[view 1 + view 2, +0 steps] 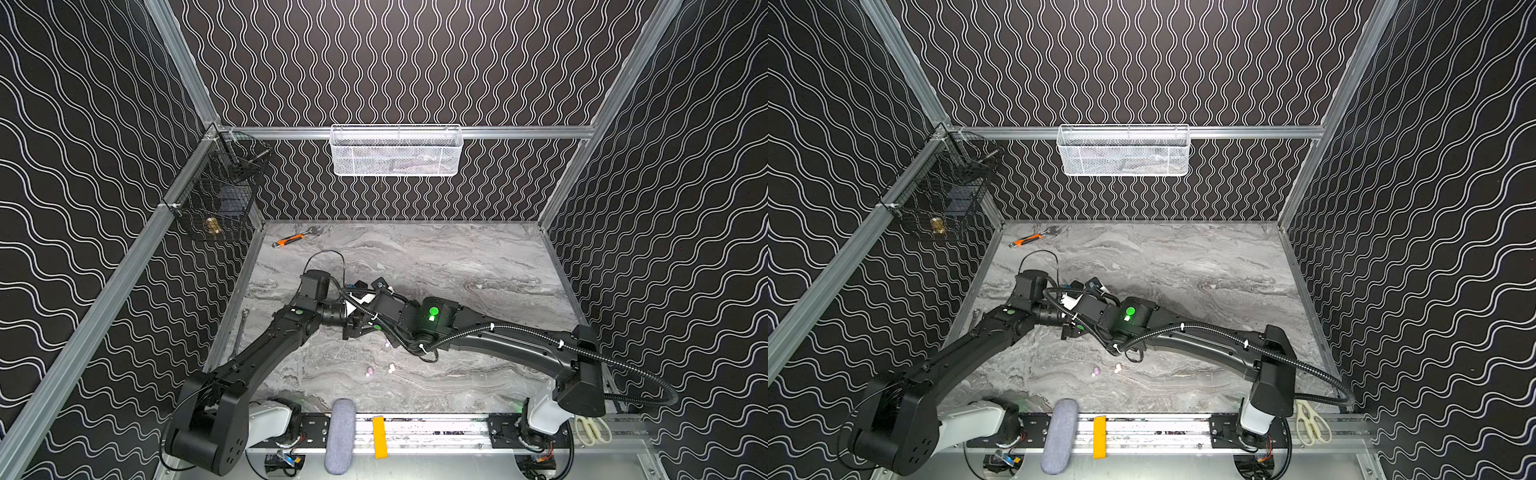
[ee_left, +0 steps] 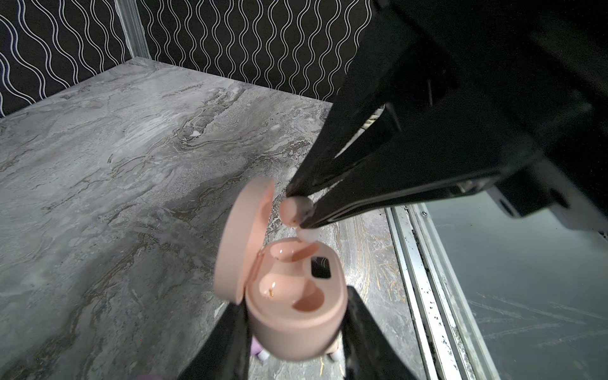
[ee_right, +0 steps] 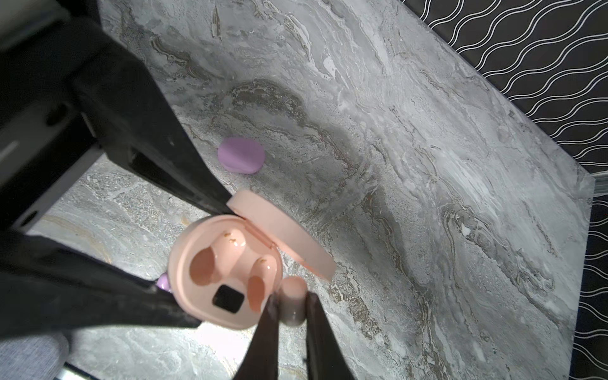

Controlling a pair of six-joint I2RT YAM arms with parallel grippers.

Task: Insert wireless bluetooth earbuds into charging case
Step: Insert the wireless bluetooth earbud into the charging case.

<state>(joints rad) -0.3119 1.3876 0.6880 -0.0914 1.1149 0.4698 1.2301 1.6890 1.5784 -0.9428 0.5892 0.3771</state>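
Clamps the open pink case [image 2: 289, 339] in the left claw [image 2: 294, 316] over the table [image 2: 131, 164]. Pinches 1 pale earbud [image 2: 293, 210] in the right claw [image 3: 292, 301], just above a pocket, with 2 loose earbuds [image 1: 369, 371] on the table.

My bench: grey marble-look tabletop [image 1: 457, 257], orange-handled tool [image 1: 291, 240] at far left. White mesh basket [image 1: 395, 151] hangs centre on far wall; black wire basket [image 1: 216, 195], w/ brass item [image 1: 212, 225] inside, on left wall. Near rail, left to right: grey pouch [image 1: 340, 436], yellow block [image 1: 379, 436], pale scissors [image 1: 592, 430].
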